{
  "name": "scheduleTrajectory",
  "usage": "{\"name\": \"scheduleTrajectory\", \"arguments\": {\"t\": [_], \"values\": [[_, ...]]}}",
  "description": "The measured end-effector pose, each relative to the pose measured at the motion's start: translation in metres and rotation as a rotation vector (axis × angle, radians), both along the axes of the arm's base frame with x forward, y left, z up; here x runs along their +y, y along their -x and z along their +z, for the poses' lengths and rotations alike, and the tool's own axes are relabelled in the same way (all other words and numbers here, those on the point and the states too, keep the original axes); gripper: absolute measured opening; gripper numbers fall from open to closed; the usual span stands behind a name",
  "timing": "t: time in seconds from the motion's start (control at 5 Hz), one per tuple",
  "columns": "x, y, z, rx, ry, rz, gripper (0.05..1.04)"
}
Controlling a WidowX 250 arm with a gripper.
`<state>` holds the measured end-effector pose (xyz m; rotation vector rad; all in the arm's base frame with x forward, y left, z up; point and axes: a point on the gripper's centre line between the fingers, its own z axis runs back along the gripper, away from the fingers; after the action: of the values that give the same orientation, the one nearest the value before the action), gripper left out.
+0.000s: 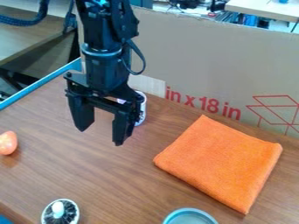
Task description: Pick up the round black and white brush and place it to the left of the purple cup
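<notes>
The gripper (101, 136) hangs over the wooden table (105, 175), its two fingers spread wide with nothing between them, tips pointing down. Nearest to it is a white container (142, 114), partly hidden behind one finger (whether they touch, I cannot tell). The container stands upright near the cardboard (216, 57), its long axis vertical. A folded orange cloth (222, 162) lies flat to the right in the view, one corner toward the cardboard; a round dish (189, 211) sits at the bottom edge.
</notes>
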<state>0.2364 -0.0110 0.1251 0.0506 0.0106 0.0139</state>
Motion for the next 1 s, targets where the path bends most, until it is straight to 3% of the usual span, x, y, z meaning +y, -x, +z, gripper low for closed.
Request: {"name": "scheduleTrajectory", "arguments": {"t": [0.2,0.6,0.8,1.0], "values": [[0.0,0.003,-0.006,0.025,-0.001,0.002,1.002],[0.004,0.034,-0.004,0.009,-0.008,-0.013,1.002],[0.0,0.045,-0.022,0.066,-0.043,-0.053,1.002],[0.005,0.058,-0.04,0.154,-0.098,-0.048,1.002]]}}
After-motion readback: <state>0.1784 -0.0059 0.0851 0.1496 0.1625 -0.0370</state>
